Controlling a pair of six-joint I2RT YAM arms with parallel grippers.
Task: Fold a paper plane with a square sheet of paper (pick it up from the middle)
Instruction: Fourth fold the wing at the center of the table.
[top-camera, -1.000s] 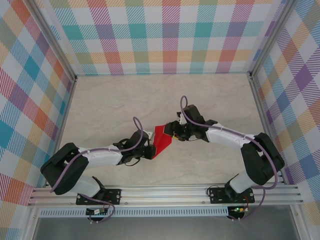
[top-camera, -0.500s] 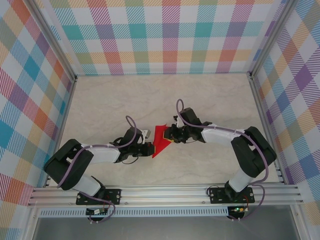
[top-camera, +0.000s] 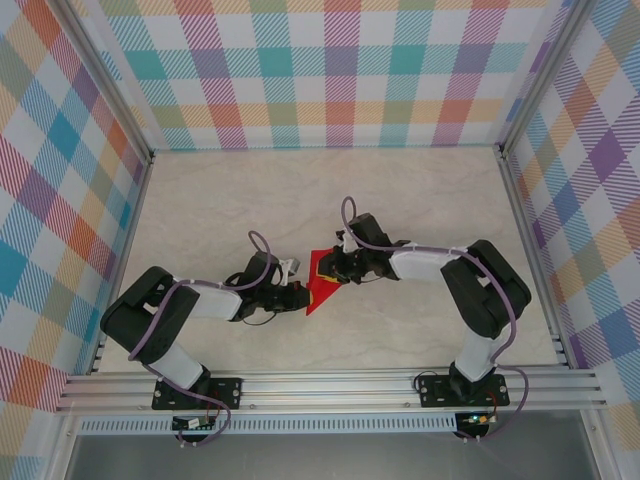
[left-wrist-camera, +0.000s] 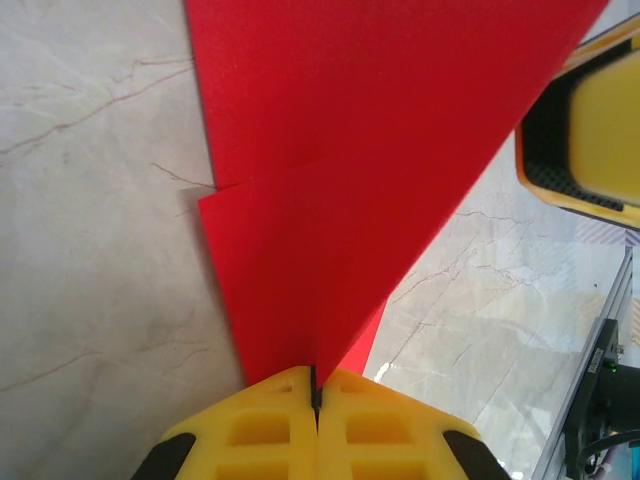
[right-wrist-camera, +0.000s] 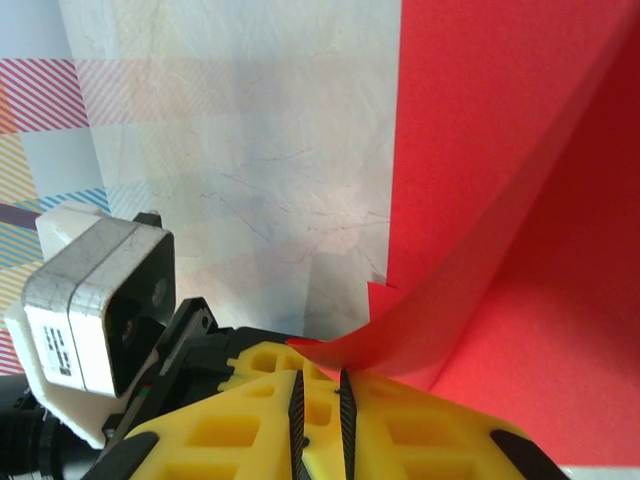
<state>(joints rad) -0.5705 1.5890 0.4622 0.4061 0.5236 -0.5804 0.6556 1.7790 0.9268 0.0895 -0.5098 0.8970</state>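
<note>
Leftward the right claw (top-camera: 338, 274) has been shifted since earlier; the red sheet of paper (top-camera: 320, 272) is gripped at mid-frame by the closed left claw (top-camera: 302, 299).

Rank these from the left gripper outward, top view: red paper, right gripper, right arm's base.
1. The red paper: pinched at its near tip by the left gripper, so touching it.
2. The right gripper: just across the paper, up and to the right.
3. The right arm's base: bottom right of the view, clearly farthest.
</note>
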